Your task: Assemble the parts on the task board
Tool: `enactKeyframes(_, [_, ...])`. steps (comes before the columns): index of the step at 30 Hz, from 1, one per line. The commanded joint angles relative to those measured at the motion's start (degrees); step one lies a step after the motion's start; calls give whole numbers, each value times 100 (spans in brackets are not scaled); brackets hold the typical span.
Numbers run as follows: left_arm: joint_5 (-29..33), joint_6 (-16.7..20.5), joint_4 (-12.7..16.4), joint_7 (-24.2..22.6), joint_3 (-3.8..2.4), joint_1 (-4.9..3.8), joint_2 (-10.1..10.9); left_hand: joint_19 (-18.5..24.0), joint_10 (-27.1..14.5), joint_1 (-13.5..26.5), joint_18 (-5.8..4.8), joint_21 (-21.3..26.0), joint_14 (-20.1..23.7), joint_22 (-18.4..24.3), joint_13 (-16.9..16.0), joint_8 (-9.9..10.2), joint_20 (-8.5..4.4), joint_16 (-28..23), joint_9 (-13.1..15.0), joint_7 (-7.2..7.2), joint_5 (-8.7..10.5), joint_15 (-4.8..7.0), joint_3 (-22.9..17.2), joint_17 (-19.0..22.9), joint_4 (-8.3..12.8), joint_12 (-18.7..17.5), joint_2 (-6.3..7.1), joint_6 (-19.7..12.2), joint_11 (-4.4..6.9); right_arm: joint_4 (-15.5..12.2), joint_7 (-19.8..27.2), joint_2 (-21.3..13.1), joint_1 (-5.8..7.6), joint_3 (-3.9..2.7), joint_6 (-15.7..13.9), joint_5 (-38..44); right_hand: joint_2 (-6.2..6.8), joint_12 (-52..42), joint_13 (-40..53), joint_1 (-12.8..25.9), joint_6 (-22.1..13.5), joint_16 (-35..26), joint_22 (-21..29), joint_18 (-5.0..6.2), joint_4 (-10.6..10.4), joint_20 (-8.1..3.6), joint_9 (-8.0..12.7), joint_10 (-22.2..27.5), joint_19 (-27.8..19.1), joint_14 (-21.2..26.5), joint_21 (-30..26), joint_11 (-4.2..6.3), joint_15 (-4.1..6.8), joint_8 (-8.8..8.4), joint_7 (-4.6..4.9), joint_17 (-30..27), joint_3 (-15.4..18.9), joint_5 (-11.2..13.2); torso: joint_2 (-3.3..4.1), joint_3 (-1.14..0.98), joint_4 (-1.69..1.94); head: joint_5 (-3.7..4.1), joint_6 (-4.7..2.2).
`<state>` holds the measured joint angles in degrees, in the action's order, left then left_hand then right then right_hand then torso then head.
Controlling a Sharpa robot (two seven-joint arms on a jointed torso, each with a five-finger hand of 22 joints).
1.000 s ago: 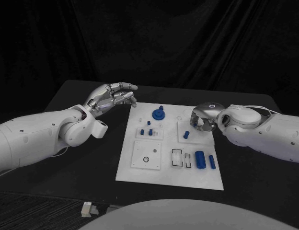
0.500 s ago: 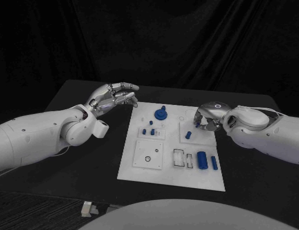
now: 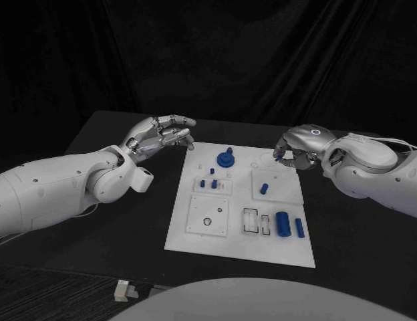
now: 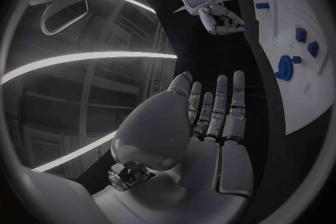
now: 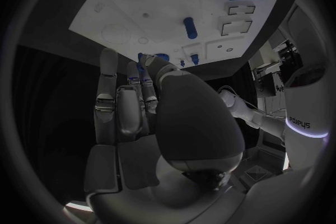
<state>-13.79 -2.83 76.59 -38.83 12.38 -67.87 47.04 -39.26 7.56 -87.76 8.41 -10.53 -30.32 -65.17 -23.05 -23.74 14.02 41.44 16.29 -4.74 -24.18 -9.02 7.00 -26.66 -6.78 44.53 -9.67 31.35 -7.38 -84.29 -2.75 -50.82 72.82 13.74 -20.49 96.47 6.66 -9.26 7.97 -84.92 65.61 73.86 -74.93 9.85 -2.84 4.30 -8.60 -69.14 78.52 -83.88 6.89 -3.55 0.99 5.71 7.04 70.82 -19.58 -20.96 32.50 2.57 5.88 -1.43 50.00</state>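
Head view: white rectangular task board (image 3: 201, 241) lies centre frame on the black tabletop (image 3: 103, 221), small blue plastic parts (image 3: 281, 223) on it. Right hand (image 3: 295, 150), fingers curled, seemingly pinching a part; left hand (image 3: 160, 136) loosely curled, empty. Left wrist view: left fingers (image 4: 220, 106) nearly straight, holding nothing. Likely next: seat that piece.

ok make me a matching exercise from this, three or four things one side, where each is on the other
Things:
1. left hand
2. right hand
3. round blue part
4. large blue cylinder

Places:
A. near end of the board, right side
B. far end of the board, near its middle
C. over the table off the board's far left corner
D. at the board's far right corner

Pairs: 1-C, 2-D, 3-B, 4-A
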Motion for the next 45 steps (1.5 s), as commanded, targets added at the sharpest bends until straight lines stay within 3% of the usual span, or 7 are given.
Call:
enactKeyframes(1, [52,-58,13,-248,-6,6,-24,-36,13,-35,37,36,4,-9,12,-10,-1,-40,-9,-40,-38,-46,-2,7,30,28,-13,1,-33,-220,-70,-67,44,-2,-70,42,-44,7,-5,-10,31,-16,-140,34,-12,-27,-5,-52,-12,-92,12,28,42,-6,-6,-2,29,35,-5,1,-9,-10,0])
enactKeyframes(9, [53,-16,18,-252,-6,11,-37,113,21,34,1,135,186,-31,88,1,-20,-158,-67,-61,-34,-62,-85,51,61,32,-16,6,-65,-886,-41,-91,14,6,235,42,-26,36,-21,-29,-29,-19,-138,37,0,-31,16,-63,-20,-94,5,26,45,-56,4,-7,39,51,0,-6,-23,-55,0])
enactKeyframes(15, [-107,145,20,-344,-5,34,-55,741,-61,171,-58,494,1059,-18,199,-21,-176,-636,-146,-41,-30,52,-194,173,96,109,30,12,-166,-1137,-20,116,-105,8,323,42,-22,80,-44,-82,-49,-3,-141,39,33,-36,31,-57,-29,-102,-10,15,42,-89,15,10,27,-29,-10,-4,2,-67,0])
enactKeyframes(25, [-274,214,8,-391,-5,61,-78,1079,-108,253,-65,679,1365,25,248,-45,-229,-836,-172,-31,-6,105,-221,175,30,175,31,-3,-167,-1005,-36,693,-335,8,562,42,-11,112,-60,-93,-61,66,-147,37,47,-40,42,-49,-9,-134,13,7,41,-112,23,83,29,-94,-4,-1,25,-106,0])
enactKeyframes(31, [-287,228,3,-417,-5,72,-96,1432,-241,360,-64,707,1555,282,388,-78,-251,-1182,-188,-36,84,127,-101,202,-209,150,53,-44,-135,-819,-28,963,-479,8,648,42,-9,117,-62,-92,-69,106,-147,36,48,-40,46,-50,-3,-148,19,6,40,-119,25,128,30,-99,3,0,27,-154,0])
enactKeyframes(39, [-291,220,-6,-435,-6,80,-101,1516,-266,333,-61,708,1563,386,455,-75,-254,-1275,-198,-37,95,138,-76,199,-248,139,60,-71,-113,-663,-57,1152,-553,8,795,42,-3,130,-68,-89,-88,138,-147,35,50,-41,54,-45,10,-161,30,1,38,-136,30,161,34,-106,4,-3,27,-217,0])
enactKeyframes(45, [-291,213,-14,-435,-6,82,-96,1513,-274,317,-61,701,1541,409,472,-68,-236,-1284,-202,-37,94,129,-74,193,-250,137,61,-88,-109,-619,-92,1204,-580,8,902,42,5,153,-77,-70,-114,157,-145,31,42,-37,65,-29,18,-169,40,-9,29,-158,40,180,41,-100,0,-4,-4,-309,0])
